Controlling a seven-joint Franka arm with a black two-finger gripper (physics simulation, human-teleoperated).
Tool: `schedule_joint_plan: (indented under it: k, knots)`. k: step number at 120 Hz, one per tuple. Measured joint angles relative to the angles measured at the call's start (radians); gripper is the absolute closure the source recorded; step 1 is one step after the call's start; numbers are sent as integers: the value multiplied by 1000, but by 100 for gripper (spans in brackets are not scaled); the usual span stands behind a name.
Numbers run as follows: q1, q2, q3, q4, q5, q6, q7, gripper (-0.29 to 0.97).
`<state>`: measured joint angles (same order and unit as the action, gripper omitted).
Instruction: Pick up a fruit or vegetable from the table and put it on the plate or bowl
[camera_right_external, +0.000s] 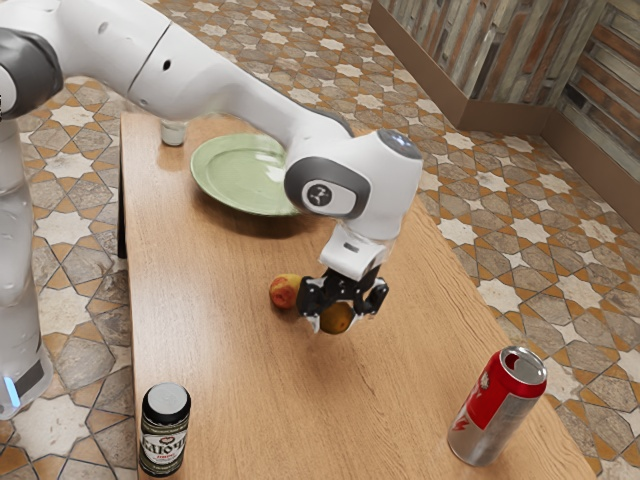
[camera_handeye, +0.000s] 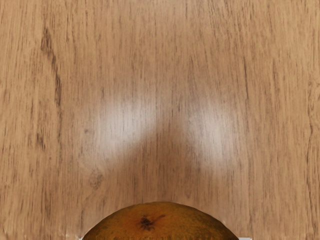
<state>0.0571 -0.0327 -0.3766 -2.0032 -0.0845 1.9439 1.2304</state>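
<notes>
First, from the side, we see the gripper (camera_right_external: 341, 316) clamped on a brownish-orange fruit (camera_right_external: 336, 319). A black finger presses it on each side, and the fingers stand only the fruit's width apart, low over the worktop (camera_right_external: 230, 350). A second, reddish fruit (camera_right_external: 285, 291) lies just beside it, and the green plate (camera_right_external: 235, 172) sits well apart. Next, at the wrist, we find the held fruit (camera_handeye: 160, 224) directly under the hand, with the worktop's (camera_handeye: 160, 75) wood grain beyond.
</notes>
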Motion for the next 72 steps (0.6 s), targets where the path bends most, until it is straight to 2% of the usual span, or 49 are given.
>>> schedule_joint_plan:
  k: [41,62,72]
  knots:
    - [97,8,4,193,1,-68,-163,39]
    - [190,11,4,272,8,-134,-261,39]
    - [217,11,41,318,21,-167,-300,38]
